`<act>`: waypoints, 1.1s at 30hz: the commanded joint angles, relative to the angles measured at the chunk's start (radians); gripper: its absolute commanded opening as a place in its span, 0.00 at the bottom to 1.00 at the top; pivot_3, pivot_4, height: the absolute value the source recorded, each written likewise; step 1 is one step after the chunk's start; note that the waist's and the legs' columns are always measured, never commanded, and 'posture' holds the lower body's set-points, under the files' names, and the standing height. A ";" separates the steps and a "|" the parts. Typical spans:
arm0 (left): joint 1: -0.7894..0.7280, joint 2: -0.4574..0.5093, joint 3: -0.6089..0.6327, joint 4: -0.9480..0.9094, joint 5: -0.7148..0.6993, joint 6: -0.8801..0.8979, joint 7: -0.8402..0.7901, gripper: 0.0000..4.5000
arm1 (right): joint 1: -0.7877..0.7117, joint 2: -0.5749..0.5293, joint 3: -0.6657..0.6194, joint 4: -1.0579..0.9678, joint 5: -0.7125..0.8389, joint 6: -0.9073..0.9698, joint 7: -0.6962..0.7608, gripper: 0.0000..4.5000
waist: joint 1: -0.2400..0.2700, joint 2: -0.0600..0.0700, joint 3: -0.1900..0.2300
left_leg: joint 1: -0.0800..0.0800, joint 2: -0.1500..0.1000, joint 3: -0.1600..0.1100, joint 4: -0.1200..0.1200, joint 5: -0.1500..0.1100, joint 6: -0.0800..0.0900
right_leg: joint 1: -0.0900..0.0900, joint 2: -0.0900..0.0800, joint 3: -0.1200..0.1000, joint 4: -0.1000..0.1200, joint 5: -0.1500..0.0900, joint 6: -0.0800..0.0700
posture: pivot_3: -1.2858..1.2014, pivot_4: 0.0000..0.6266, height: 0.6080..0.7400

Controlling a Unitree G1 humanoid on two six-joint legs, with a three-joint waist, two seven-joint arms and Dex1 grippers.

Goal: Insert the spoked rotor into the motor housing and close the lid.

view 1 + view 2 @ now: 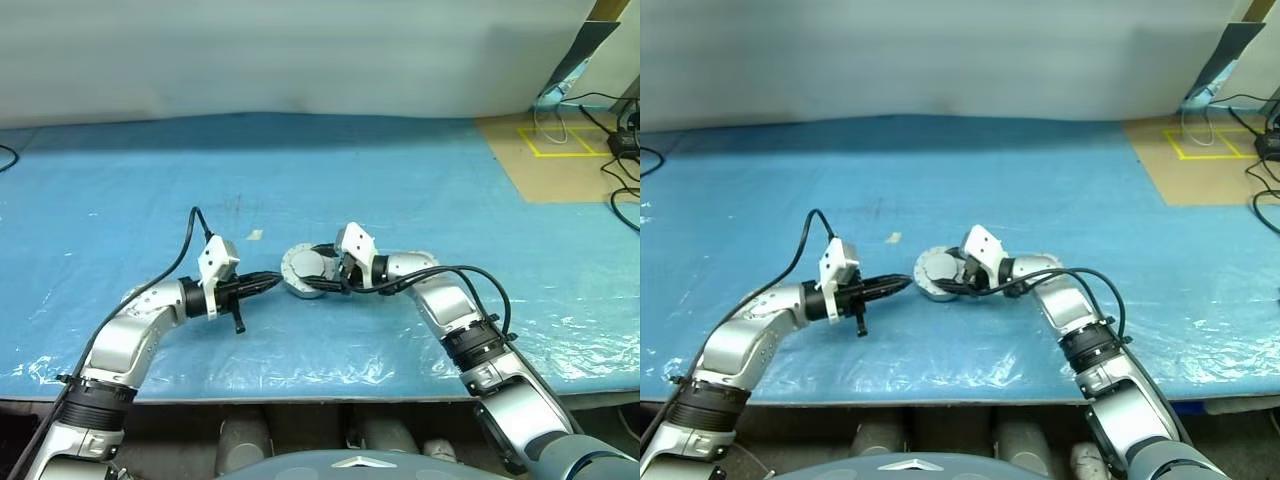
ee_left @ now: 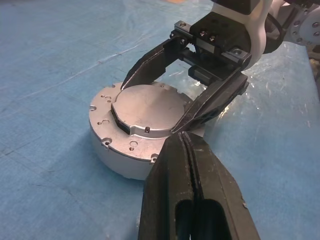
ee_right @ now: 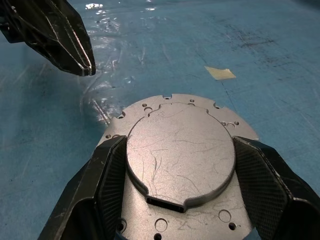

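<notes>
Fingers first: your left gripper (image 1: pixel 272 284) is pressed shut with nothing in it. Its tip points right at the side of the motor housing (image 2: pixel 117 155), close but not touching. The housing sits flat on the blue sheet (image 1: pixel 400 180) between your two arms. The lid (image 3: pixel 180 150) lies flat on top of it. Your right gripper (image 3: pixel 180 165) is the nearer one. Its fingers (image 3: pixel 107 175) are spread wide, one on each side of the lid's raised round part, hugging its edge.
</notes>
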 commanded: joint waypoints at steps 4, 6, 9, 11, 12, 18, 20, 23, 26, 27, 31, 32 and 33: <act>-0.111 -0.060 0.008 0.046 0.044 -0.035 0.090 0.00 | 0.058 -0.029 0.033 0.150 -0.066 0.071 -0.005 0.66 | 0.004 -0.001 -0.001 | 0.004 -0.001 0.000 -0.003 0.000 0.000 | 0.000 0.000 0.001 -0.002 0.000 0.000 | 0.52 0.24 1.00; -0.132 -0.083 0.002 0.064 0.053 -0.037 0.102 0.00 | 0.059 -0.035 0.029 0.143 -0.066 0.066 0.000 0.66 | 0.004 -0.001 -0.001 | 0.004 -0.001 0.000 -0.003 0.000 0.000 | 0.000 0.000 0.001 -0.002 0.000 0.000 | 0.52 0.24 1.00; -0.155 -0.100 -0.019 0.120 0.098 -0.068 0.113 0.00 | 0.061 -0.041 0.019 0.131 -0.061 0.072 0.007 0.66 | 0.004 -0.002 -0.002 | 0.002 -0.001 0.000 -0.003 0.000 0.000 | 0.000 0.000 0.002 -0.003 0.000 0.000 | 0.52 0.24 1.00; -0.160 -0.106 -0.039 0.162 0.128 -0.103 0.106 0.00 | 0.061 -0.043 0.014 0.127 -0.062 0.072 0.007 0.66 | 0.004 -0.002 -0.002 | 0.002 -0.001 0.000 -0.004 0.000 0.000 | 0.000 0.000 0.002 -0.003 0.000 0.000 | 0.52 0.24 1.00; -0.165 -0.108 -0.049 0.186 0.146 -0.113 0.111 0.00 | 0.061 -0.043 0.012 0.128 -0.064 0.071 0.005 0.66 | 0.004 -0.002 -0.003 | 0.001 -0.001 0.000 -0.005 0.000 0.000 | 0.000 0.000 0.002 -0.003 0.000 0.000 | 0.52 0.24 1.00; -0.167 -0.127 -0.078 0.282 0.198 -0.197 0.099 0.00 | 0.070 -0.047 -0.001 0.128 -0.063 0.057 0.009 0.66 | 0.007 -0.002 -0.004 | -0.001 -0.001 0.000 -0.006 0.000 0.000 | -0.001 0.000 0.001 -0.005 0.000 0.000 | 0.52 0.24 1.00; -0.161 -0.143 -0.079 0.271 0.171 -0.198 0.068 0.00 | 0.075 -0.051 -0.005 0.124 -0.062 0.056 0.011 0.66 | 0.007 -0.001 -0.005 | -0.002 -0.001 0.000 -0.006 0.000 0.000 | -0.001 0.000 0.001 -0.007 0.000 0.000 | 0.52 0.24 1.00; -0.176 -0.158 -0.082 0.298 0.185 -0.197 0.068 0.00 | 0.080 -0.061 -0.006 0.116 -0.067 0.057 0.016 0.66 | 0.008 0.000 -0.005 | -0.004 -0.001 0.000 -0.007 0.000 0.000 | 0.000 0.000 0.001 -0.012 0.000 0.000 | 0.52 0.24 1.00; -0.177 -0.155 -0.099 0.319 0.208 -0.218 0.048 0.00 | 0.080 -0.068 -0.010 0.104 -0.063 0.065 0.021 0.66 | 0.009 0.001 -0.007 | -0.004 -0.001 0.000 -0.008 0.000 0.000 | 0.001 0.000 0.001 -0.016 0.000 0.000 | 0.52 0.24 1.00; -0.175 -0.154 -0.102 0.321 0.209 -0.220 0.042 0.00 | 0.078 -0.069 -0.012 0.106 -0.064 0.063 0.018 0.66 | 0.009 0.001 -0.007 | -0.005 -0.001 0.000 -0.008 0.000 0.000 | 0.001 -0.001 0.001 -0.016 0.000 0.000 | 0.52 0.24 1.00; -0.164 -0.147 -0.123 0.335 0.236 -0.248 0.025 0.00 | 0.063 -0.066 -0.035 0.085 -0.039 0.067 0.025 0.66 | 0.010 0.001 -0.008 | -0.005 -0.001 0.000 -0.008 0.000 0.000 | 0.002 -0.001 0.001 -0.016 0.000 0.000 | 0.52 0.24 1.00; -0.164 -0.147 -0.123 0.337 0.236 -0.251 0.024 0.00 | 0.064 -0.068 -0.038 0.070 -0.033 0.057 0.034 0.73 | 0.010 0.002 -0.008 | -0.005 -0.001 0.000 -0.008 0.000 0.000 | 0.002 -0.001 0.001 -0.016 0.000 0.000 | 0.52 0.24 1.00; -0.165 -0.148 -0.122 0.339 0.235 -0.253 0.023 0.00 | 0.062 -0.064 -0.045 0.058 -0.026 0.059 0.032 0.82 | 0.012 0.002 -0.007 | -0.005 -0.001 0.000 -0.008 0.000 0.000 | 0.001 -0.001 0.001 -0.016 0.000 0.000 | 0.52 0.24 1.00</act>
